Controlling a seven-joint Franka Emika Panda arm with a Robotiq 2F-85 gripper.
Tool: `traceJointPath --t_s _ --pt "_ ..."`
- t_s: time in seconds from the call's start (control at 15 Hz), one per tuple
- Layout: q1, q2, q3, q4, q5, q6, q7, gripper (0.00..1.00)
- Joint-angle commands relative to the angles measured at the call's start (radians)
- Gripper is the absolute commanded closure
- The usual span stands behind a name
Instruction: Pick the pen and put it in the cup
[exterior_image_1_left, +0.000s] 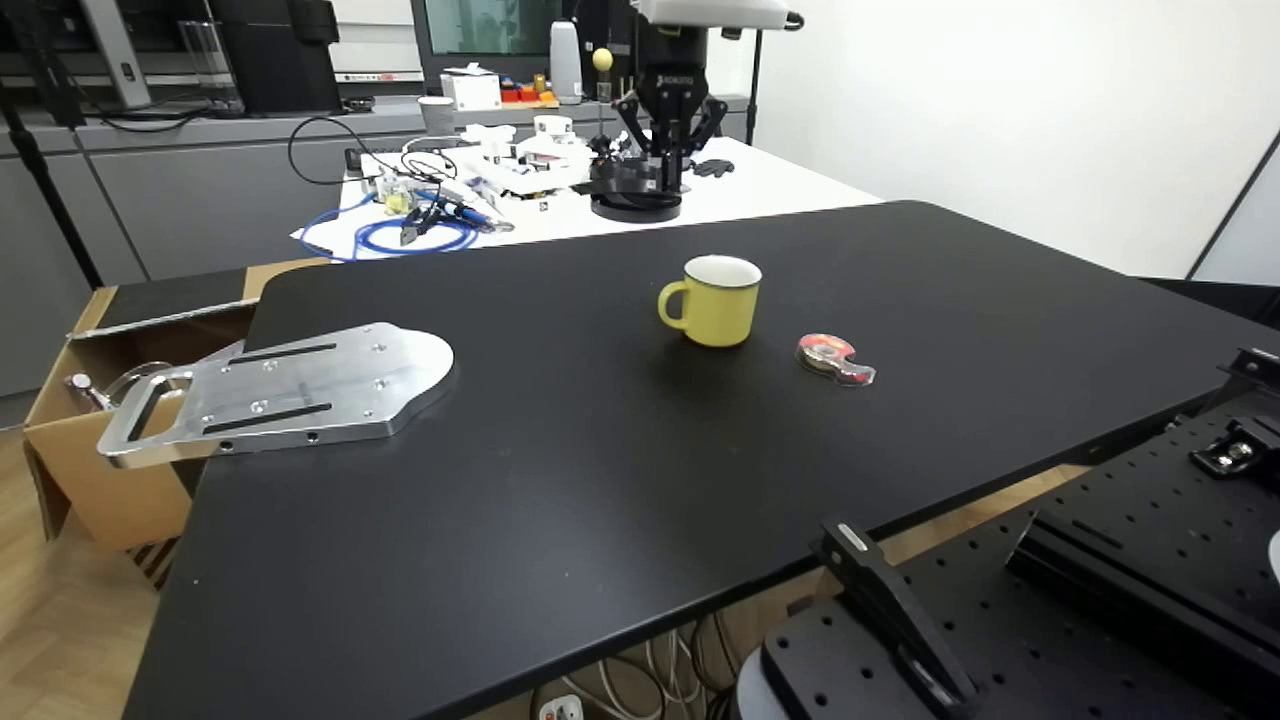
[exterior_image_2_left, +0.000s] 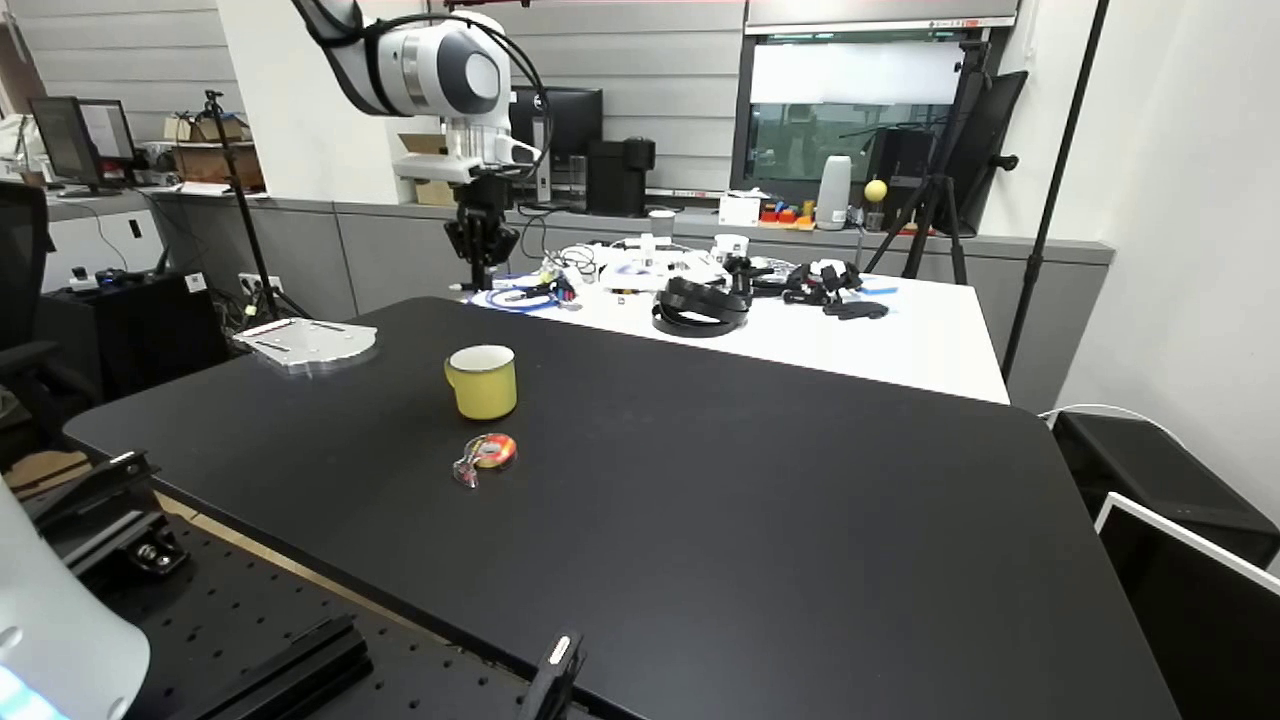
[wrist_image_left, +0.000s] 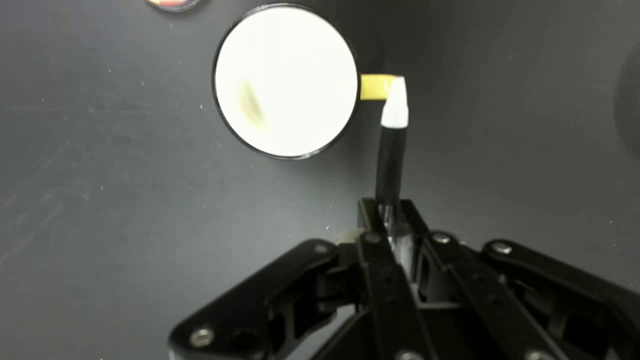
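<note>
The yellow cup (exterior_image_1_left: 717, 305) stands upright on the black table in both exterior views (exterior_image_2_left: 484, 386). In the wrist view its pale inside (wrist_image_left: 295, 75) faces the camera, with the handle toward the right. My gripper (wrist_image_left: 386, 205) is shut on the pen (wrist_image_left: 391, 160). The pen is dark with a white end, which overlaps the cup's handle in the wrist view; its rear part lies between the fingers. In the exterior views the gripper (exterior_image_1_left: 672, 182) hangs high, beyond the cup (exterior_image_2_left: 480, 284). The pen's white end (exterior_image_2_left: 461, 287) shows small beside the fingertips in an exterior view.
A small clear tape dispenser with a pink-red roll (exterior_image_1_left: 832, 357) lies near the cup (exterior_image_2_left: 488, 455). A silver metal plate (exterior_image_1_left: 290, 385) lies at the table's edge, over a cardboard box (exterior_image_1_left: 110, 480). A cluttered white table (exterior_image_1_left: 800, 185) stands behind.
</note>
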Motion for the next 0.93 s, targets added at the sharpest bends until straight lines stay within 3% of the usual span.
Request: traceJointPath --t_s 0.0,0.47,0.87 --pt "-0.094 0.001 0.051 0.099 0.097 -0.246 -0.033 0.97" --pt "-0.211 0.096 0.066 0.225 0.32 -0.561 -0.047 0.97" --pt "-0.272 0.189 0.055 0.276 0.463 -0.689 -0.031 0.97"
